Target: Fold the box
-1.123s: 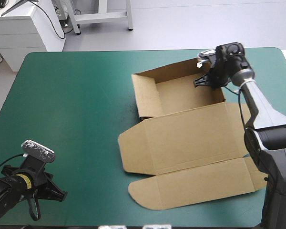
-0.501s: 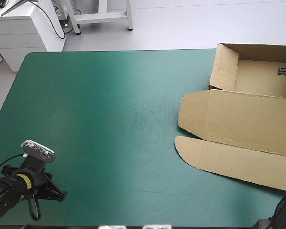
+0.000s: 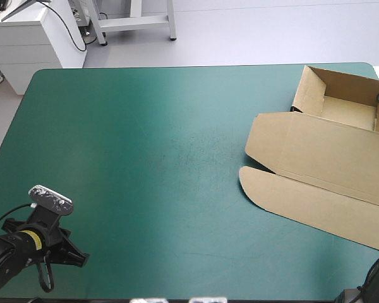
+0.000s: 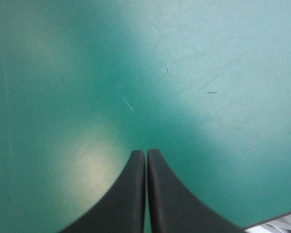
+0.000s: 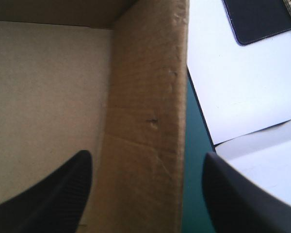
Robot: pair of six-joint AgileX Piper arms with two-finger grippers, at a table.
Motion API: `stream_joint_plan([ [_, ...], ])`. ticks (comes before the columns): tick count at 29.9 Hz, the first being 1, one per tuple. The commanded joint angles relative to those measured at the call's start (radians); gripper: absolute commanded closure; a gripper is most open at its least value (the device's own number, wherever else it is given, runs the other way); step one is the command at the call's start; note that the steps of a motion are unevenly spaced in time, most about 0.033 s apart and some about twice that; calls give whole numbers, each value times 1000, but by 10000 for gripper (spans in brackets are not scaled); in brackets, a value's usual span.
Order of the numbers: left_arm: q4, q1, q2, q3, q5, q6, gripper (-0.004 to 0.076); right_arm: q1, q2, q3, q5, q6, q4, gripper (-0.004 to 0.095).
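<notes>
At the far right corner of the surface (image 3: 145,158) we see the box (image 3: 322,151) as an open tray, walls raised, its lid lying flat toward the near edge. We find the right pincer (image 5: 148,156) spread astride a side wall, the left pincer (image 4: 146,153) pressed together over bare surface. We judge the walls formed and little left.

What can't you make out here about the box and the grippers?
- Box: its right side, cut off by the high view's right edge.
- Right gripper: almost wholly beyond that edge; in its wrist view, whether the fingers touch the box wall between them is unclear.
- Left wrist view: only teal-green cover, no box.
</notes>
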Motion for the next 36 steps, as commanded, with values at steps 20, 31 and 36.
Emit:
stream_joint_plan([
  [20, 8, -4, 1, -24, -68, 0, 731, -5, -227, -37, 63, -135, 279, 922],
  [31, 3, -4, 1, -24, -94, -27, 731, 131, -345, -27, 101, -157, 312, 921],
  [36, -1, -4, 1, -24, -153, -128, 731, 293, -429, -2, 101, -155, 238, 921],
])
